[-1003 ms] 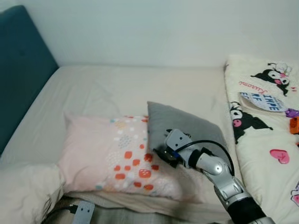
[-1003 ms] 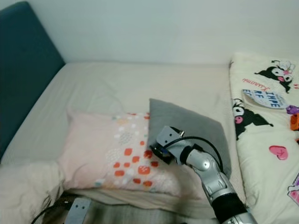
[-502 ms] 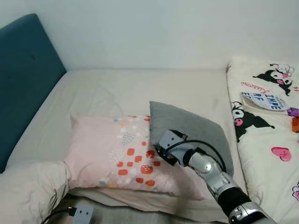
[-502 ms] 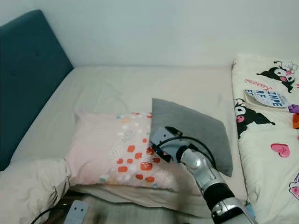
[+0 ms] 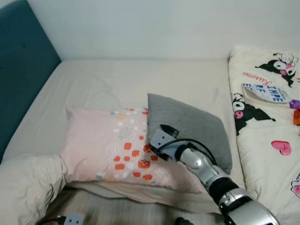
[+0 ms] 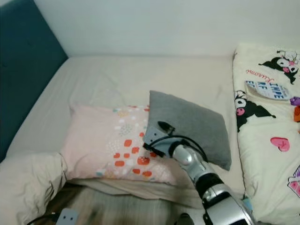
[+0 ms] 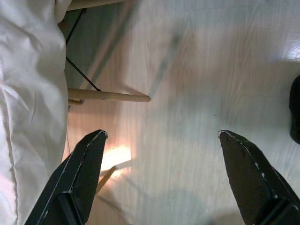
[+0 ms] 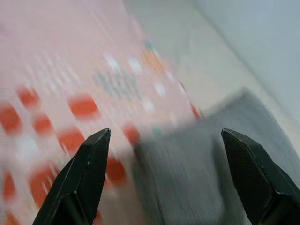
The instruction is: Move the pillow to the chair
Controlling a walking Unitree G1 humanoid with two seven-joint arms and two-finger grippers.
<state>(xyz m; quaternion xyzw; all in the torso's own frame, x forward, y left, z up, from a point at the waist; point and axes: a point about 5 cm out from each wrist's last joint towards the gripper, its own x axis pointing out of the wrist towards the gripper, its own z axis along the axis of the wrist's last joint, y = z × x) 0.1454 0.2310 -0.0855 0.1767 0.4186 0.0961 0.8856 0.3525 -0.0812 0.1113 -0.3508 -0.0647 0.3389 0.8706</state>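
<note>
You've got a beige-sheeted bed [image 5: 140, 79] carrying a pink spotted pillow [image 5: 108, 145], a grey pillow [image 5: 192, 124] overlapping it, and a cartoon-print quilt [image 5: 267, 126] at right.

The right wrist view is blurred: the pink pillow [image 8: 56, 93] shows its orange marks as smears, and the edge of the grey cushion [image 8: 197, 159] is soft. In the head views the right hand [image 5: 157, 140] is partly covered by its own wrist housing, but parts of its fingers can be made out there. The teal headboard [image 5: 18, 70] and the cartoon blanket [image 5: 267, 122] are cut by the picture edges. The floor strip [image 5: 122, 211] under the bed is blurred.
</note>
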